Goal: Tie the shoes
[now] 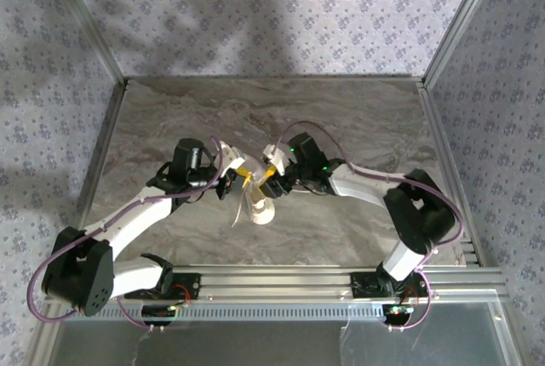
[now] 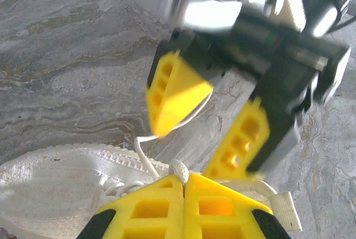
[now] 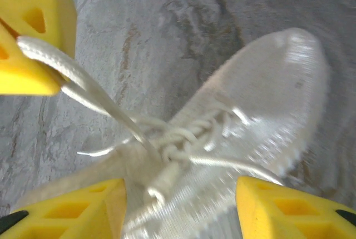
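Marbled grey tabletop (image 1: 341,119), closed in by flower-papered walls (image 1: 255,8) and an aluminium frame (image 1: 443,51); both arms reach to its middle. The white sneaker (image 1: 261,210) sits there, just below the point where the two end effectors meet. Left end effector (image 2: 183,179): fingers pressed together, pinching one lace (image 3: 83,80), which runs from the lacing up and off to the side of the shoe. Right end effector (image 3: 181,189): fingers about half open and holding nothing, poised above the sneaker with the crossed lacing between them. A loose strand (image 1: 237,213) trails off the shoe onto the tabletop. I judge the step in hand to be the gathering of the laces: one is taken and the other is not yet gripped. No bow is formed, and the blurred lacing does not let me tell whether a first knot is in. The next move, as I read it, calls for the right end effector to descend and close on a free strand alone, clear of the crossed lacing and of the left fingers close by, with the held lace taut. I see no container on the tabletop; the sneaker's own opening is hidden, so I cannot tell its contents.
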`<state>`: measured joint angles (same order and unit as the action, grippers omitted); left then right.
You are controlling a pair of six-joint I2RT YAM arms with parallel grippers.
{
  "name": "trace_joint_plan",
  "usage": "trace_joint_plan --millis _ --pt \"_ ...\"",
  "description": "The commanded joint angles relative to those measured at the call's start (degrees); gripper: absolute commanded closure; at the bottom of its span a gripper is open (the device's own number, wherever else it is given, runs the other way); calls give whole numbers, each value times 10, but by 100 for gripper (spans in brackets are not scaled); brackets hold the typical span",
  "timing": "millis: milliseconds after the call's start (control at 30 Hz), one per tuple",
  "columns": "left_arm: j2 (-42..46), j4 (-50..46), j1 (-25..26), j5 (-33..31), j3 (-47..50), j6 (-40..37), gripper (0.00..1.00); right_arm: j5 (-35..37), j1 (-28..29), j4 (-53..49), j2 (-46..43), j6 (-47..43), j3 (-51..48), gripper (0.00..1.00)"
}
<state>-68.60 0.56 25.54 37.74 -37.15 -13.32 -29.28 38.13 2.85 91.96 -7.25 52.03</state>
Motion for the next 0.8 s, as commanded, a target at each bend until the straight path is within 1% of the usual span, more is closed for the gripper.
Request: trace_joint_plan --millis 0,100,200,300,367,433,500,600,733,767 --pt "4 -21 5 16 -28 -18 100 31 -36 -84 -44 14 -15 44" --pt "5 -34 6 15 -37 -20 100 161 -55 -186 -44 60 6 44" --pt "0 -47 10 16 -44 -25 100 225 -70 -261 -30 118 24 43" --pt "-7 -54 16 16 -50 -30 100 277 -74 -287 -28 185 18 40" --pt "-12 -56 20 17 -53 -33 100 318 -78 -306 -25 254 19 37" --pt "-18 -60 27 17 -56 -37 100 336 -84 -312 -23 325 19 35" --pt "-25 -67 32 17 -61 -44 100 339 -87 -308 -16 370 21 34" --pt "-36 -67 39 18 -67 -48 100 348 -87 -308 10 410 41 34" --pt "-48 -68 44 21 -76 -54 100 355 -83 -335 61 428 79 35" --pt "-49 -70 45 21 -79 -56 100 355 -83 -338 68 445 81 35"
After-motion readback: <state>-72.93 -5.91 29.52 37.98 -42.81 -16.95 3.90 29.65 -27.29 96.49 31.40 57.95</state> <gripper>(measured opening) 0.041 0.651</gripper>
